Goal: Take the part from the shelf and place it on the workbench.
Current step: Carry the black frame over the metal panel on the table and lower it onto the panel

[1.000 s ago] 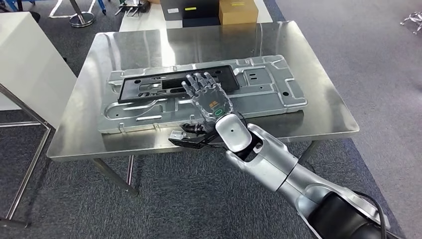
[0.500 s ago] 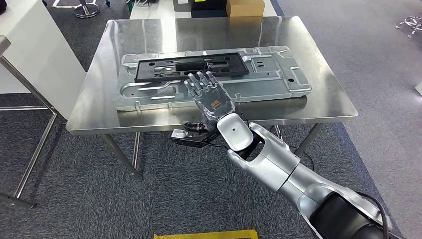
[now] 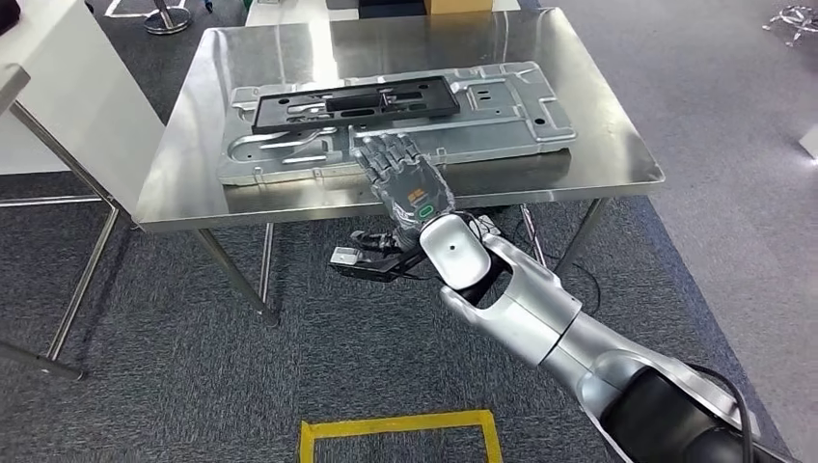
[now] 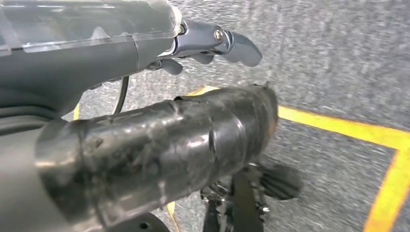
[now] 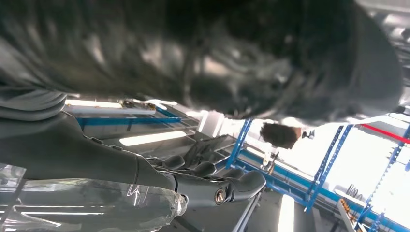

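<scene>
Right hand (image 3: 405,183) open, fingers spread, empty, above workbench (image 3: 617,164) edge. Black part (image 3: 352,104) on silver plate (image 3: 502,116). Left hand (image 4: 121,145) (blurry) maybe loose, near yellow floor tape (image 4: 367,135).

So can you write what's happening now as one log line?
part: flat on panel, on table | right hand: empty, above table's near edge | left hand: above floor, empty

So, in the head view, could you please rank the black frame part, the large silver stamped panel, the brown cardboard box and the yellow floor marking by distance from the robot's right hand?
From the right hand:
1. Large silver stamped panel: directly beneath the fingers.
2. Black frame part: just beyond, lying on the panel.
3. Brown cardboard box behind the table and yellow floor marking on the near carpet: both far off, too close to call.
</scene>
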